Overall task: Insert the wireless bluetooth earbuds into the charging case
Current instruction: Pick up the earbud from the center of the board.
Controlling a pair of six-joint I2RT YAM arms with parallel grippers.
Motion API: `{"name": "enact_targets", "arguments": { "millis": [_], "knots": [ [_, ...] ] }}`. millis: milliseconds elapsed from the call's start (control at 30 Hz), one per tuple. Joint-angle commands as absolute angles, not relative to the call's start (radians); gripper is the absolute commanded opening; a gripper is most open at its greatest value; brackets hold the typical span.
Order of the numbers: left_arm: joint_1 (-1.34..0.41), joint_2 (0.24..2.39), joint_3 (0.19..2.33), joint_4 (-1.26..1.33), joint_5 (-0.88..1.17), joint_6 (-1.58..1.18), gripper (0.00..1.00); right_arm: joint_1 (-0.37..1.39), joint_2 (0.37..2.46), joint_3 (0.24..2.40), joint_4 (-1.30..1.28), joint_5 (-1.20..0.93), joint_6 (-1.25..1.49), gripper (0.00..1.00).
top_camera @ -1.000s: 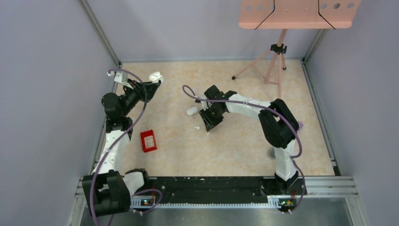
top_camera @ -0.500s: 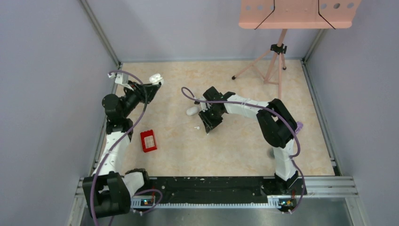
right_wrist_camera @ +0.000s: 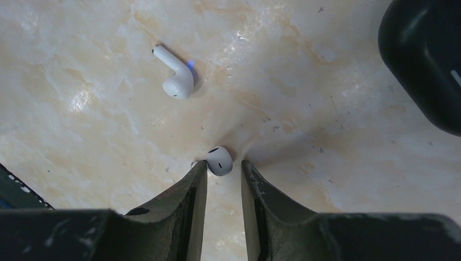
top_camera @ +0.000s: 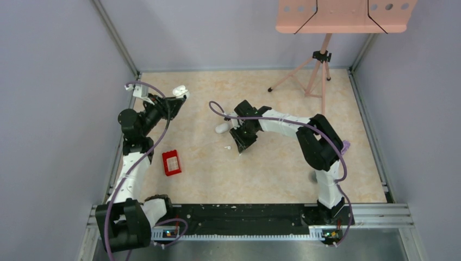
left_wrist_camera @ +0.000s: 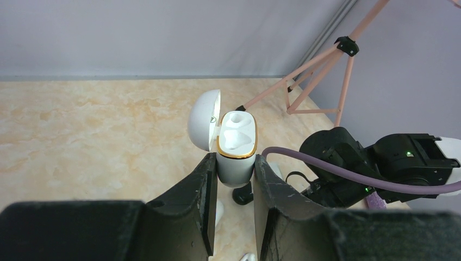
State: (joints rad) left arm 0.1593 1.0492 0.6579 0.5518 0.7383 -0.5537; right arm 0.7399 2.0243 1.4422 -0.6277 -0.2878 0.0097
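Left pincer is clenched on a white, egg-shaped plastic charging case with a gold rim, held upright with its lid flipped open. The left wrist view shows both wells empty. Right pincer hangs low over the beige marbled tabletop, jaws narrowly apart astride a tiny white plastic earbud; whether they pinch it I cannot tell. A second white stemmed earbud lies apart, and a black rounded case sits at that view's corner. Only the overhead view shows a small red box

Two white earbuds, two white cases, one black case, one red box, one tripod
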Motion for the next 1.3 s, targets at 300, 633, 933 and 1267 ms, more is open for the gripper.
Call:
{"name": "enact_targets", "arguments": {
  "millis": [300,633,933,1267],
  "knots": [
    [0.166,1.034,0.65,0.572,0.721,-0.541,0.0,0.77,2.05,1.453,-0.604,-0.24,-0.046,0.2],
    [0.165,1.055,0.643,0.571,0.802,-0.497,0.0,0.752,1.867,1.47,-0.602,-0.197,-0.213,0.0],
    [0.125,1.151,0.667,0.758,1.005,-0.547,0.0,0.698,1.464,1.316,-0.336,-0.329,-0.502,0.0],
    [-0.058,1.238,0.801,0.8,1.212,-0.483,0.0,0.743,1.165,1.184,-0.057,-0.45,-0.875,0.0]
  ]
}}
